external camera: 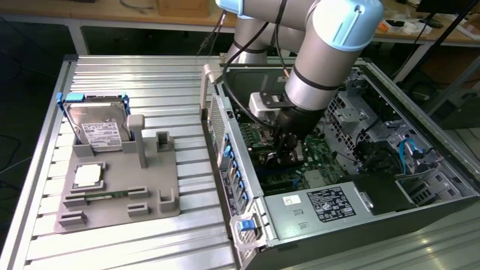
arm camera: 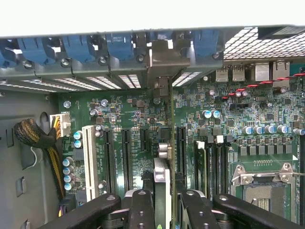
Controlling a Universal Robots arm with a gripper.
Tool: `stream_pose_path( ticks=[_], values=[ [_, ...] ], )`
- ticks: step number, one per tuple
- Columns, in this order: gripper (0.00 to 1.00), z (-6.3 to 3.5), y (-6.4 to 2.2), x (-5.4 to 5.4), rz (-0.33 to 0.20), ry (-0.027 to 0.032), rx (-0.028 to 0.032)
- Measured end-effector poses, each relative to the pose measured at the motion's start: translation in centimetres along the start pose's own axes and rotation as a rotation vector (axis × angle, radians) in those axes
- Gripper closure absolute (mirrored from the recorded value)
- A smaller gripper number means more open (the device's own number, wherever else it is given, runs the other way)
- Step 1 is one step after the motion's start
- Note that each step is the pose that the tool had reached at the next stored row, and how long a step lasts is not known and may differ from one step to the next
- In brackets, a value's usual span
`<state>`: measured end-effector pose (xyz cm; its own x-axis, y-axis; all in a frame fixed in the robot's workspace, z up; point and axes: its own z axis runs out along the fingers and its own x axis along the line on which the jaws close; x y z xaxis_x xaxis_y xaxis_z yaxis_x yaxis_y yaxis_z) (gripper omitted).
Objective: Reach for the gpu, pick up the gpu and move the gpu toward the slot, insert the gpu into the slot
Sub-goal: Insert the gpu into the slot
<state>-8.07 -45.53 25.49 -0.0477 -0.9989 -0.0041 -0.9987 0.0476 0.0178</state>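
Inside the computer case [external camera: 420, 185], claw [arm camera: 164, 202] grasping the gpu [arm camera: 170, 143] edge-on above the motherboard [arm camera: 238, 143]

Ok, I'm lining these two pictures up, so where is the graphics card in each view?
Exterior view: the graphics card is edge-on inside the open computer case, just below the arm.
Wrist view: the graphics card sits mid-picture between the jaws, its silver end toward the case wall.
Shared landmark: the row of blue clips on that wall.
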Motion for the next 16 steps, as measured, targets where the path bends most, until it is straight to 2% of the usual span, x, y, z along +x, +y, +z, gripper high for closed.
stream_pose_path(
  ticks=[8, 16],
  values=[
    [0.73, 0.2, 0.0, -0.07, 0.032, -0.0003, -0.0007],
    [0.73, 0.44, 0.0, -0.07, 0.034, -0.0002, -0.0008]
  ],
)
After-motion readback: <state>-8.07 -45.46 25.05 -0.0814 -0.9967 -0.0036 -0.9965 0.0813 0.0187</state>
